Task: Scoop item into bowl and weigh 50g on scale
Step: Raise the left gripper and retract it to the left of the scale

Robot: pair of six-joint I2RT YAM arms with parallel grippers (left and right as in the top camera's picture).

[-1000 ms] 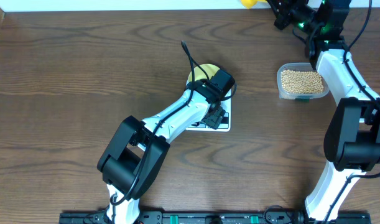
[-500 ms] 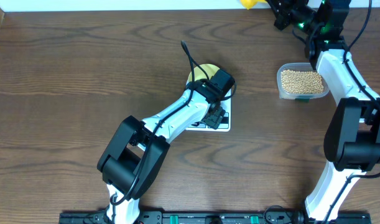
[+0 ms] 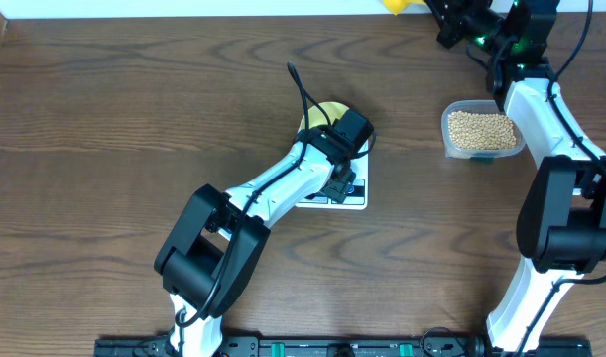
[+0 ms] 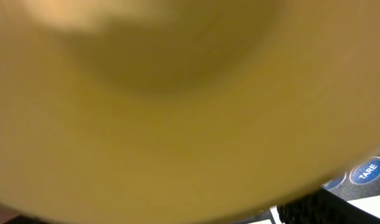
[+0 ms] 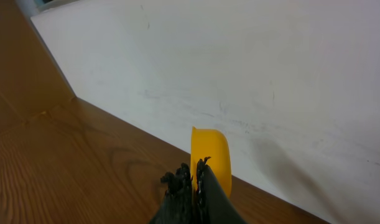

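Note:
The pale yellow bowl (image 3: 320, 111) peeks out from under my left arm at the far end of the white scale (image 3: 356, 201). In the left wrist view the bowl (image 4: 177, 112) fills nearly the whole picture, with the scale's TARE button (image 4: 367, 172) at the lower right. My left gripper (image 3: 344, 181) hangs over the scale with its jaws wide, and its fingers are hidden. The beans (image 3: 481, 128) lie in a clear tub at the right. My right gripper (image 3: 449, 22) (image 5: 198, 171) is at the far edge, shut on the yellow scoop (image 3: 396, 4) (image 5: 211, 152).
A white wall (image 5: 252, 68) runs along the table's far edge, just behind the scoop. The clear tub (image 3: 447, 139) stands close to my right arm's white link (image 3: 541, 109). Both arm bases sit at the near edge.

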